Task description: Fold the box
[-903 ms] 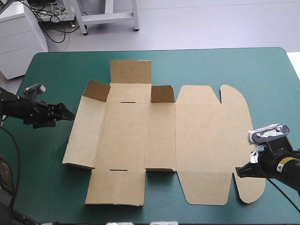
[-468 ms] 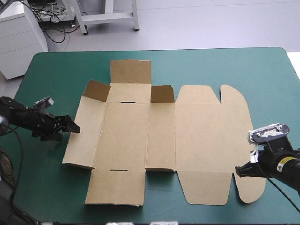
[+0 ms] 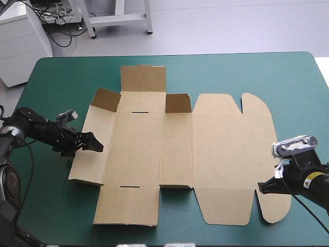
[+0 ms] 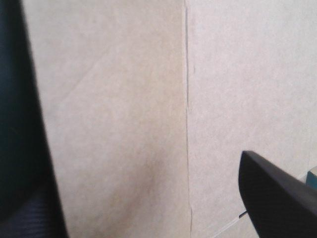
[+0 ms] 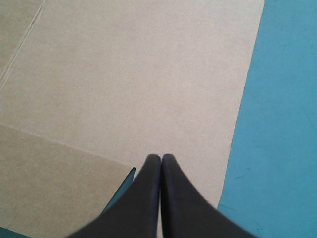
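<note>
Brown box point(image 3: 175, 154) is being left lying mostly flat mid-desk point(image 3: 247, 72), left wall and far flaps partly raised. Left fingers point(image 4: 277, 193) are being held apart over the left wall; right fingers point(image 5: 173, 198) are being held pressed together, empty, at the lid's near corner. Step judged: raising of the left wall is being set up. Next: its outer edge to be caught and turned upright along the crease
</note>
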Motion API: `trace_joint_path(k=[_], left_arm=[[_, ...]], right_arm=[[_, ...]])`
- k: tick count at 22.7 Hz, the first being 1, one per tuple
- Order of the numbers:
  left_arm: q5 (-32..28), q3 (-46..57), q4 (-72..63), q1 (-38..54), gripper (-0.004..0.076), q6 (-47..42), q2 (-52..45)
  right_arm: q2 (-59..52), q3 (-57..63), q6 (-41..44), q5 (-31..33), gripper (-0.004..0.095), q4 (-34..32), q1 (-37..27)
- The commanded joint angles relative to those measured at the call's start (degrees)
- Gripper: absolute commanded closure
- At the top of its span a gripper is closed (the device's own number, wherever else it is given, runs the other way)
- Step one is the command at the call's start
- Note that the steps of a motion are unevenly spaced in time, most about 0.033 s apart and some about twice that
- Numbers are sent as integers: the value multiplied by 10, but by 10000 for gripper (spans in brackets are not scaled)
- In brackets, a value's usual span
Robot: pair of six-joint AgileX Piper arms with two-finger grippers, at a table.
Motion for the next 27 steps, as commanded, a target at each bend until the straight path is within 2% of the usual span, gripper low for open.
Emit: trace_joint_path(k=[1,3,12,14,17,20,27], left_arm=[[59,-10,-29,-7,105,4,-24],[59,-10,-26,-7,111,4,-24],[59,-10,-26,-7,264,-35,-6],[59,-10,-26,-7,358,-37,10],[54,-10,-33,-7,584,-33,16],[53,-10,-33,-7,736,-37,16],[58,-10,-34,-7,756,-29,16]], right_arm=[[0,-14,-5,-28,926,-1,-3],[0,-14,-5,-26,926,-1,-3],[0,-14,2,-26,926,-1,-3],[0,-14,2,-25,926,-1,-3],[0,-14,2,-21,926,-1,-3],[0,-14,2,-19,926,-1,-3],[0,-14,2,-22,926,-1,-3]])
